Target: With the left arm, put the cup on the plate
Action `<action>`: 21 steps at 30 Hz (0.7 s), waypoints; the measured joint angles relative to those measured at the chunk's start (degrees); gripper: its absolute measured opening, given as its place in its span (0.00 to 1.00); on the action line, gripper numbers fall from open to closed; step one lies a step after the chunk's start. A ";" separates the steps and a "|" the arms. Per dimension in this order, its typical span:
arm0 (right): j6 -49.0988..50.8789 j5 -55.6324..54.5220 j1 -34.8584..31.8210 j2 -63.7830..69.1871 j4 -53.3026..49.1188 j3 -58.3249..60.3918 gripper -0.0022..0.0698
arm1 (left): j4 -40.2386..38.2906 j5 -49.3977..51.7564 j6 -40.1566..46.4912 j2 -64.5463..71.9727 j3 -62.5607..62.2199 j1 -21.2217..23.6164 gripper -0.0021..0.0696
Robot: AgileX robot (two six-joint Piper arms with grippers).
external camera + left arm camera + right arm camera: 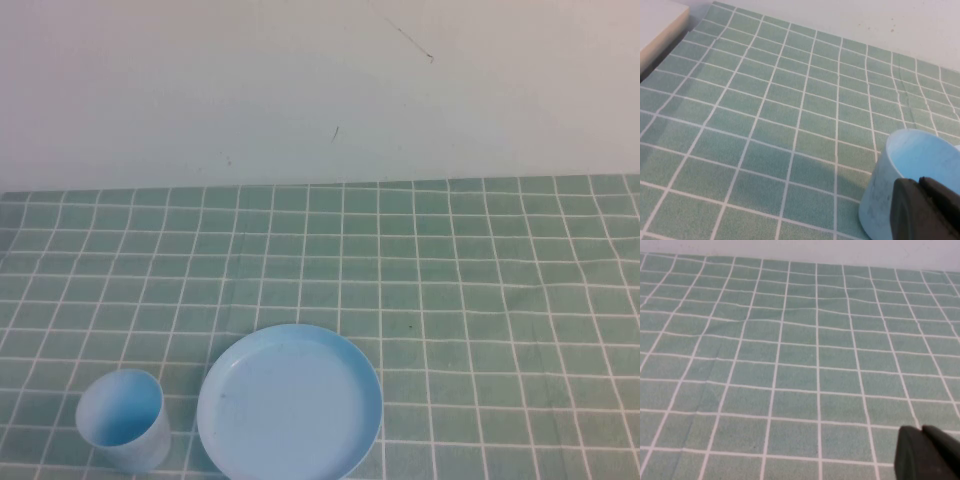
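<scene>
Cup: the little light blue cup (123, 420) stands upright on the table, near the front edge and close to the front left corner. It looks empty inside.
Plate: the round light blue plate (290, 402) lies flat on the table at the front edge, just beside the cup, toward the middle. They look very close; I cannot tell if they touch. Nothing is on the plate.
Left tool: the black left tool (926, 210) shows only in the left wrist view. Its two tips are pressed together and hold nothing. It hangs just by the cup (910, 182), on the near side of the cup's rim. I cannot tell if it touches the cup.
Right tool: the black right tool (927, 455) shows only in the right wrist view, over bare green cloth. Its tips look pressed together too, and it holds nothing.
Table: the table (480, 300) has a green cloth with white squares. A pale wall stands behind its back edge.
Done: nothing yet, I think. The cup is not picked up and not on the plate.
Left to do: the left tool has to open, take the cup, lift it, carry it over the plate, set it down and let go.
</scene>
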 joint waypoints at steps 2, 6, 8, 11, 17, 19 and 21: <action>0.00 0.00 0.00 0.00 0.00 0.00 0.03 | 0.00 0.00 0.00 0.00 0.00 0.00 0.03; 0.00 0.00 0.00 0.00 0.00 0.00 0.03 | 0.00 0.00 0.10 0.00 0.00 0.00 0.03; 0.00 0.00 0.00 0.00 -0.14 0.00 0.03 | 0.00 0.00 0.10 0.00 0.00 0.00 0.03; 0.00 0.00 0.00 0.00 -0.14 0.00 0.03 | 0.20 0.00 0.10 0.00 0.00 0.00 0.03; 0.00 0.00 0.00 0.00 -0.14 0.00 0.03 | 0.83 0.00 3.22 0.00 0.00 0.00 0.03; 0.03 0.00 0.00 0.00 -0.14 0.00 0.03 | 0.83 0.00 3.47 0.00 0.00 0.00 0.03; 0.03 0.00 0.00 0.00 -0.16 0.00 0.03 | 0.58 0.00 3.70 0.00 0.00 0.00 0.03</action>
